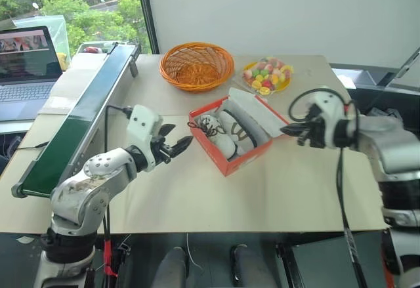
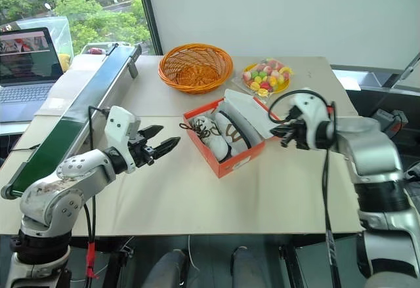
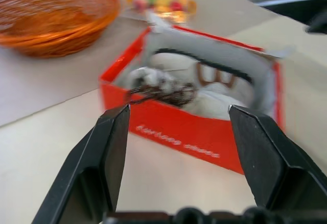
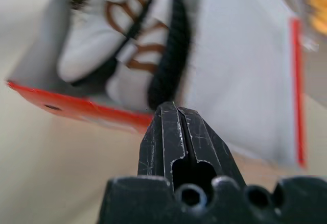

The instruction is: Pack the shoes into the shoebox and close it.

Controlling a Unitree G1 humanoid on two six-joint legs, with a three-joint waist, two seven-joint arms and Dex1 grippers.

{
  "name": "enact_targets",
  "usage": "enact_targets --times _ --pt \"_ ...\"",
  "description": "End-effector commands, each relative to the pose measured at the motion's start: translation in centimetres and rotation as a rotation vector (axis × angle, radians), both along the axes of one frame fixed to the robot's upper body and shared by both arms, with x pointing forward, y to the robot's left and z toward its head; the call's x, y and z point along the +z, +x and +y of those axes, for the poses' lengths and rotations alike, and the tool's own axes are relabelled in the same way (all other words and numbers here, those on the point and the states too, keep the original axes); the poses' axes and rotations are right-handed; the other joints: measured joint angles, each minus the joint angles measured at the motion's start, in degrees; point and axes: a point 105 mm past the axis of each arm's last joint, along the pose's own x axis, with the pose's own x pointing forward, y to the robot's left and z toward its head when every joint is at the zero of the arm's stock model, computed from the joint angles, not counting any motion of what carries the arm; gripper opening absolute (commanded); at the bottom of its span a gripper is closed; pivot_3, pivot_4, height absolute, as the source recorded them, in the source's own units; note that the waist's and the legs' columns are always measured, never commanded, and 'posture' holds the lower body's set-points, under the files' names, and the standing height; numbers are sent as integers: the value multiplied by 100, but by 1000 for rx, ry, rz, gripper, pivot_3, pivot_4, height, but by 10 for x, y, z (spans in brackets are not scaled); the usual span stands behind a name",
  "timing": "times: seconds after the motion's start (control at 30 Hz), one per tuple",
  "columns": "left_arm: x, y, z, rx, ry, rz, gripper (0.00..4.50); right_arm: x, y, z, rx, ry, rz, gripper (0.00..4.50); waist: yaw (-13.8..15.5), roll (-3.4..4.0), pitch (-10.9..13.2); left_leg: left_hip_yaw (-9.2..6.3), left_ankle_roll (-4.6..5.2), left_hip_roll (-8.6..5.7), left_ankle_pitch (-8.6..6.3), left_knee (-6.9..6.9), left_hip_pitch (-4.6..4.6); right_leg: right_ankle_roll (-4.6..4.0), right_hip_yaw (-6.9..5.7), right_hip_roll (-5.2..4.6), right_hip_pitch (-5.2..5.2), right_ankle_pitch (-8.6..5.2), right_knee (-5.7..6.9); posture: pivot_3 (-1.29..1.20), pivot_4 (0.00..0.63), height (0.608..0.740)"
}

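The red shoebox [image 1: 218,158] stands open in the middle of the table, its white-lined lid [image 1: 254,115] tilted up along the far right side. Both white shoes [image 1: 222,135] with dark laces lie inside, side by side. My left gripper [image 1: 182,134] hovers left of the box, open and empty, pointing at its near end; the left wrist view frames the box [image 3: 173,134] between the fingers [image 3: 110,147]. My right gripper [image 1: 285,130] is shut on nothing, just right of the lid and apart from it. The right wrist view shows the shoes [image 4: 115,40] and the lid [image 4: 240,71] beyond its tip.
An orange wicker basket [image 1: 197,65] and a dish of colourful sweets [image 1: 267,75] sit behind the box. A long green conveyor [image 1: 69,134] runs along the table's left side, with a laptop [image 1: 26,71] beyond it. Bare tabletop lies in front of the box.
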Motion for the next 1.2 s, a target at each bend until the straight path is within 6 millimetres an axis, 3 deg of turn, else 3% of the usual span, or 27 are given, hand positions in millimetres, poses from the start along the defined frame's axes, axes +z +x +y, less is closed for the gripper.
enact_targets --times 0.03,0.13,0.2,0.33,0.53,0.73,0.9,1.2 --pt "15 -2 -8 -110 27 -50 3279 -3 -24 -8 -64 54 12 37 8 0 0 0 0 0 0 1 0 1 0 0 1 0 1 0 150 740" --pt "19 1 -9 -167 65 -48 3279 -33 -37 -20 -167 21 63 37 20 1 0 -1 2 2 -1 1 2 5 -1 4 2 -3 1 0 150 740" --pt "23 5 -7 -184 105 -65 3279 -52 -42 -16 -218 62 89 37 13 1 -1 3 3 2 -1 3 1 22 2 3 2 -13 1 0 150 740" --pt "25 9 -5 -213 187 -96 3279 -70 -30 -10 -308 150 23 37 -59 3 -2 6 2 4 -1 6 4 38 7 6 1 -23 3 0 150 740" --pt "28 8 -6 -226 210 -116 3279 -59 3 -9 -436 123 -189 37 -99 5 -1 9 2 4 -1 3 1 31 12 5 -6 -18 3 0 150 740" --pt "32 6 -5 -224 212 -121 3279 -71 21 -2 -435 123 -195 37 -98 5 -1 8 2 5 -1 1 3 8 11 5 -3 -5 3 0 150 740" --pt "34 6 -1 -198 214 -126 3279 -88 39 -9 -451 96 -186 37 -101 5 -1 8 2 4 -1 2 4 4 11 5 -2 -2 4 0 150 740" --pt "36 4 0 -169 211 -130 3279 -89 72 -2 -417 123 -223 37 -135 5 -1 10 2 4 -1 1 8 2 14 6 -2 -1 6 0 150 740"
